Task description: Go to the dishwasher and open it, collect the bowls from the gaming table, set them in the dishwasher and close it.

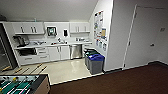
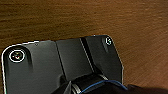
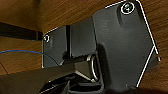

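Observation:
The dishwasher [image 1: 75,51] is a brushed-steel front set under the counter of a white kitchenette at the far side of the room, and its door is shut. It stands several steps ahead of me, across a pale floor [image 1: 66,70]. The bowls are out of view. Both wrist views look down past the robot's dark plate onto a brown wood-grain surface.
A green-field football table [image 1: 21,85] fills the near left corner. Grey bins with blue and green lids [image 1: 95,62] stand against the wall right of the dishwasher. The table's rods stick out over the pale floor at left. A white door [image 1: 145,37] is at right.

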Available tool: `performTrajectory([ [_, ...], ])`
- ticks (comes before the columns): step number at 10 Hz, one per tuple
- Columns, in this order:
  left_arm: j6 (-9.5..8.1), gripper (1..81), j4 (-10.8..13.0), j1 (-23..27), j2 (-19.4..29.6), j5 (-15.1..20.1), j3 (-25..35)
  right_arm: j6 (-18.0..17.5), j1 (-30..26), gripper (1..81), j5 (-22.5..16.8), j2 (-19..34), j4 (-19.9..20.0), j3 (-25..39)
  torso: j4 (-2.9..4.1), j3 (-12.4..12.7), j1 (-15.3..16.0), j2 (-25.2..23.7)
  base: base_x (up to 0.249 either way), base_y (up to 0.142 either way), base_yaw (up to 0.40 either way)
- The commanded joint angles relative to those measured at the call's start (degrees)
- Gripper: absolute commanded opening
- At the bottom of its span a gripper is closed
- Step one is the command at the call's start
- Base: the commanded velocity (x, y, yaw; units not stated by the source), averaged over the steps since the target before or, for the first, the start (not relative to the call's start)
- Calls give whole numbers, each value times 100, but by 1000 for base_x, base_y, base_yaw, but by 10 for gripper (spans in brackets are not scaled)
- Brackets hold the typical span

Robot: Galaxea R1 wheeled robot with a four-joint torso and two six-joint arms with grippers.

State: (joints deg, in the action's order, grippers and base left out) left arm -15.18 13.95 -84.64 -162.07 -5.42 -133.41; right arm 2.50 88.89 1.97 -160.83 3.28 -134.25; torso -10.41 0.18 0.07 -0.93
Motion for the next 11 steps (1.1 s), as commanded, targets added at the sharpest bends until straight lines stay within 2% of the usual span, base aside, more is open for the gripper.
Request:
performTrajectory([
  [1,6,811,82,312,52,208,105,14,-271,811,-268,66,-64,102,0,0,0,0,116,0,0],
  [11,6,811,91,312,34,200,114,5,-271,811,-74,163,-12,23,0,0,0,0,142,0,0],
])
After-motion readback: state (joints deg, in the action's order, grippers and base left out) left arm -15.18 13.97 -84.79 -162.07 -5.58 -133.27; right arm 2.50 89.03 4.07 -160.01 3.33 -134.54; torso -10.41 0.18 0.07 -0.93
